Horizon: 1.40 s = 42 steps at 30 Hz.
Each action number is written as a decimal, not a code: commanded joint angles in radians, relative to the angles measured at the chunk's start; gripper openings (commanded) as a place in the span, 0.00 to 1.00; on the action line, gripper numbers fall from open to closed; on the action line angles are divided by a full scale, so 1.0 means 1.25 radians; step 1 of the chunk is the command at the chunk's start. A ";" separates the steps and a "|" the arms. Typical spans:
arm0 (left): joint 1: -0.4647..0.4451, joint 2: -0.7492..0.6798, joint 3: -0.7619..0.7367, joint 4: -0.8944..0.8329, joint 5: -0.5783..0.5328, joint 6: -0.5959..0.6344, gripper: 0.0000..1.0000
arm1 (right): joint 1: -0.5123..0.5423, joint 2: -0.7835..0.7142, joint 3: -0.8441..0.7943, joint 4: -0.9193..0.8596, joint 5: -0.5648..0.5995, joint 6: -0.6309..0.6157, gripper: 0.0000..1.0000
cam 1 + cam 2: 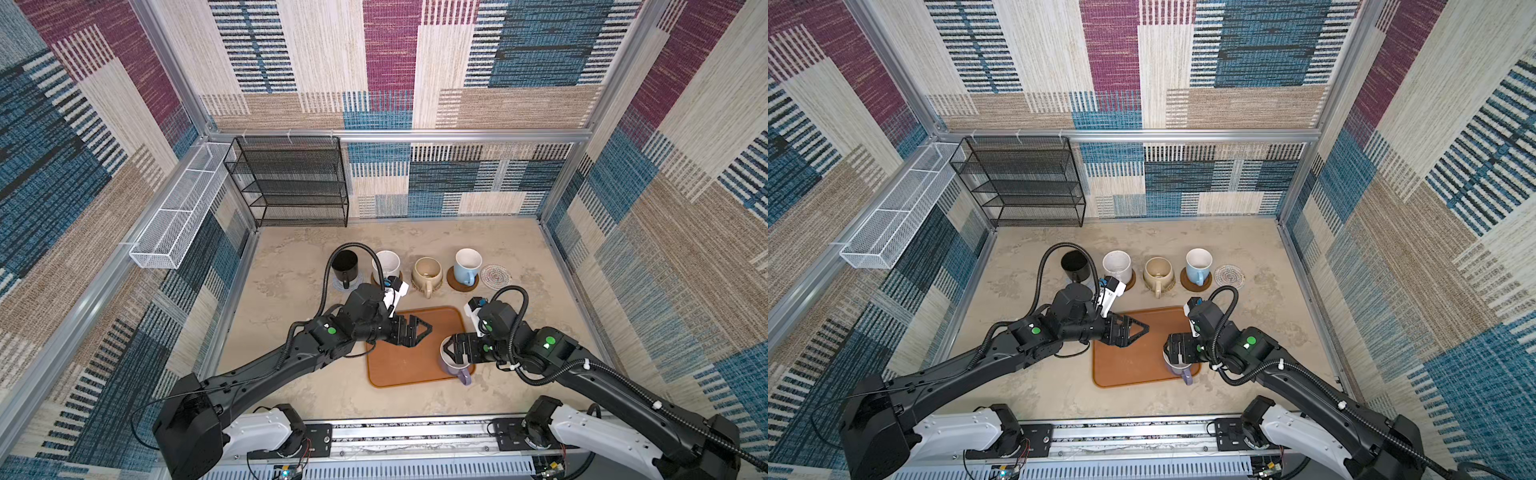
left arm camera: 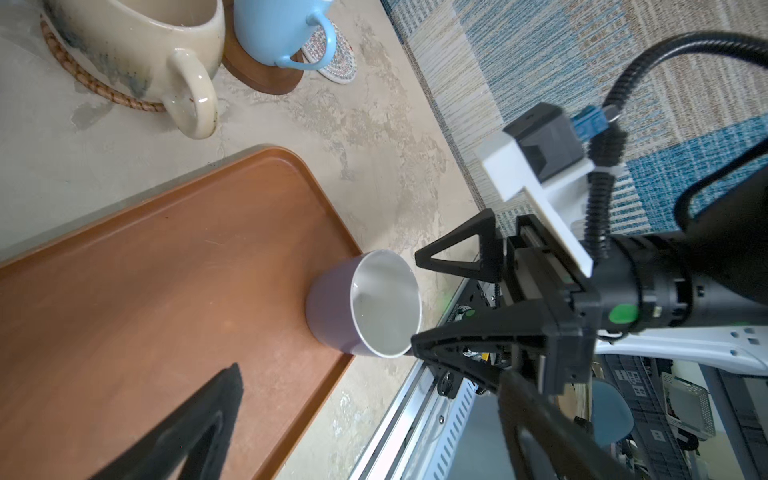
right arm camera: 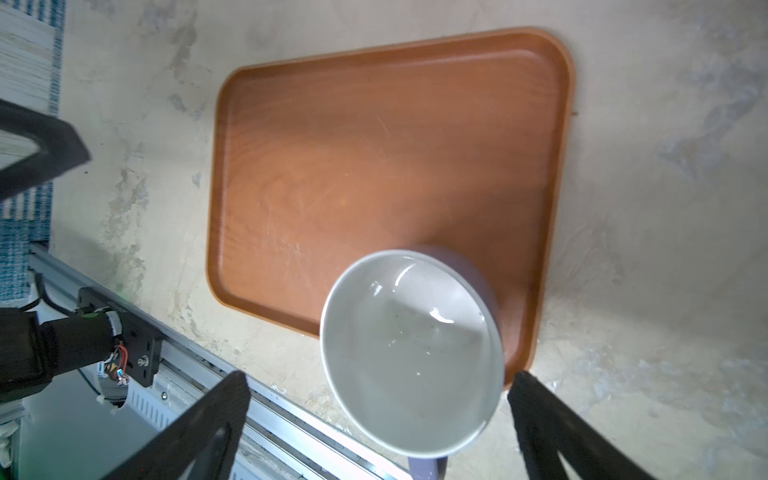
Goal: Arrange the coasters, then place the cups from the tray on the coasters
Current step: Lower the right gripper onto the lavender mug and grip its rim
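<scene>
Lavender mug [image 1: 1178,368] on tray [image 1: 1125,368] near-right corner, right gripper [image 1: 1169,351] over it; left gripper [image 1: 1136,331] over tray

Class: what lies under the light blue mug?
A dark brown wooden coaster lies under the light blue mug, its edge showing around the base. The coaster's middle is covered by the mug and cannot be seen.

Orange-brown tray [image 1: 399,361]; lavender cup [image 1: 455,370], white inside; black cup [image 1: 345,266]; white cup [image 1: 386,264]; beige cup [image 1: 427,272]; light blue cup [image 1: 467,266]; pale patterned coaster [image 1: 494,275]; mottled beige surface [image 1: 282,299].
</scene>
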 commanded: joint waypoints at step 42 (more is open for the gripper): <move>0.002 0.063 -0.079 0.191 0.030 -0.127 0.98 | 0.272 0.225 -0.051 0.090 0.248 0.219 0.35</move>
